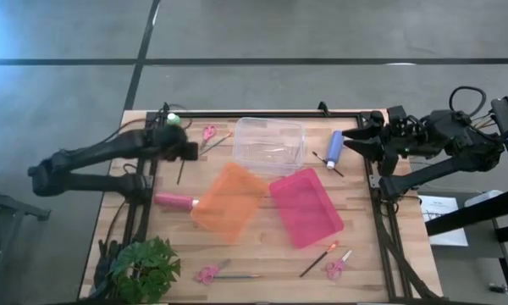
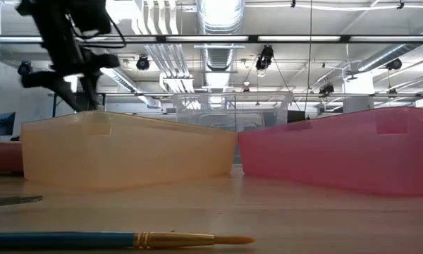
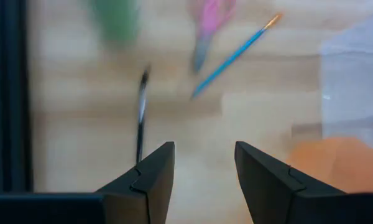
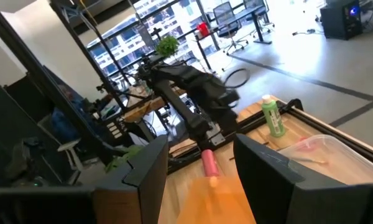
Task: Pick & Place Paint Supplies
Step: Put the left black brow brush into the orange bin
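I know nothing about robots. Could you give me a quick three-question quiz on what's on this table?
1. True or false: the pink-red bottle lies inside the orange bin.
2. How many bins are there? A two, B three, C four.
3. Fill in: the bottle beside the right gripper is ____.

Key: 1 false, it lies on the wood beside the bin. 2 B, counting the clear, orange and pink bins. 3 the blue bottle.

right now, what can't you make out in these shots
- Blue paint bottle, low view: hidden behind the pink bin.
- Green paint bottle, left wrist view: blurred, cut off by the edge.
- Left claw: open above bare wood beside a dark paintbrush, blurred.
- Clear bin contents: too faint.
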Robot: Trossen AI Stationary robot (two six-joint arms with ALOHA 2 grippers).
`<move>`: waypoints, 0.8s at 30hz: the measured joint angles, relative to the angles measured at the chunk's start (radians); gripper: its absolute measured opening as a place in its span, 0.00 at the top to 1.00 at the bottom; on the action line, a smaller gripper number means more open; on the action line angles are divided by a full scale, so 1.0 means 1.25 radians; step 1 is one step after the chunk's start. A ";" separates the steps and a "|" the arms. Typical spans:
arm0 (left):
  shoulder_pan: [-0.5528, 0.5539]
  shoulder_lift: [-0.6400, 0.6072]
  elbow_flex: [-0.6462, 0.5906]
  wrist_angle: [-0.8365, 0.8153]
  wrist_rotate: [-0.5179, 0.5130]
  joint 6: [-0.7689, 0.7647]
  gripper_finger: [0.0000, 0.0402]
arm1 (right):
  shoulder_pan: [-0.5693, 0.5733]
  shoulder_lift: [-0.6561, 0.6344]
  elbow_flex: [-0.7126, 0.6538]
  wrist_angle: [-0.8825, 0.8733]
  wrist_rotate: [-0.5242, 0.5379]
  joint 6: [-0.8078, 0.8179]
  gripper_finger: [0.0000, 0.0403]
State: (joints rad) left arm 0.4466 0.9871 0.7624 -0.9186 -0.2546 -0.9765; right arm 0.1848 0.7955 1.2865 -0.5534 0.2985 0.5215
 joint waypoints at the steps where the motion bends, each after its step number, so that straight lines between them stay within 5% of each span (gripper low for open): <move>1: 0.023 0.023 0.000 0.034 -0.001 0.061 0.56 | 0.000 0.001 0.000 0.002 0.000 -0.003 0.56; 13: 0.042 0.289 0.000 0.081 -0.165 0.046 0.56 | 0.000 0.018 0.000 0.009 -0.006 -0.007 0.56; 24: 0.039 0.343 -0.059 0.142 -0.160 -0.068 0.58 | 0.000 0.030 0.000 0.010 -0.009 0.002 0.56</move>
State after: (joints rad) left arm 0.4949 1.4155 0.6888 -0.7409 -0.4551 -1.0612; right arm 0.1852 0.8333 1.2865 -0.5404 0.2871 0.5243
